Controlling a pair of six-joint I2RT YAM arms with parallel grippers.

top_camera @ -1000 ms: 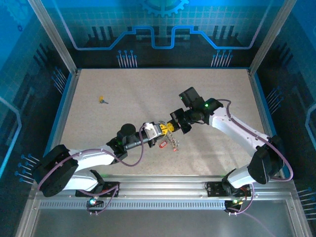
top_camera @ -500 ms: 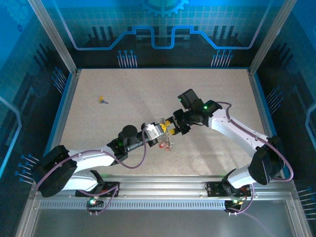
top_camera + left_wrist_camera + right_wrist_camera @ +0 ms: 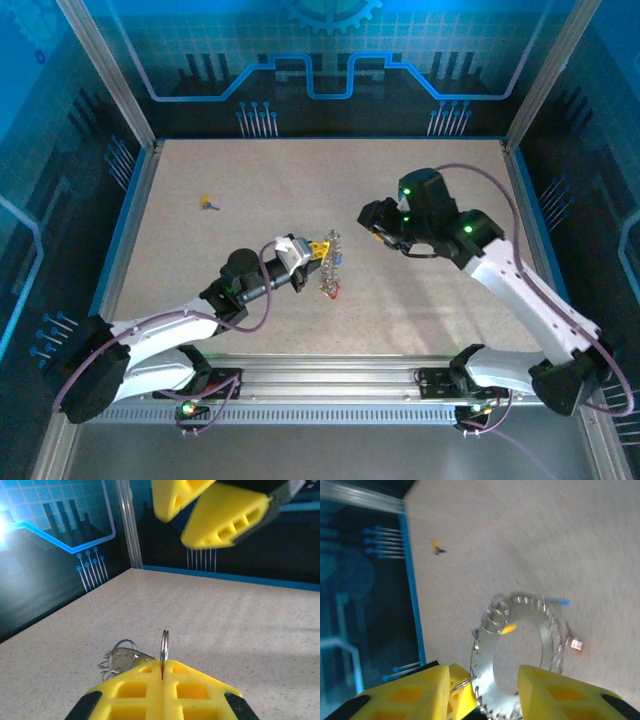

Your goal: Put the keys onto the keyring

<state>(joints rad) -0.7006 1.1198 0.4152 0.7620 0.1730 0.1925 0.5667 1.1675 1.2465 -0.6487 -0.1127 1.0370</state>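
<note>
The speckled table [image 3: 430,320] is lying mostly bare, with wide room open on its far half and along the right side. A blue rim is bounding its left, far and right edges. The left arm [image 3: 160,335] is reaching from the near left corner toward the middle, and the right arm [image 3: 520,290] is arching in from the near right.

The left gripper [image 3: 318,250] is pinching its yellow fingers [image 3: 135,690] together on the keyring [image 3: 331,262], which is hanging just right of it above the table's centre. From the left wrist the ring is showing edge-on, its lower part hidden between the pads.

The right gripper [image 3: 373,217] is hovering near the ring's right, apart from it, its fingers [image 3: 420,692] spread and holding nothing.

The right wrist view is blurring badly, so the fringe pieces are hard to tell apart. A red tag [image 3: 333,293] is dangling at the ring's near end, and a blue key [image 3: 563,601] is sticking out from the rim. A yellow key [image 3: 207,203] is lying alone, well apart, near the far left edge.
</note>
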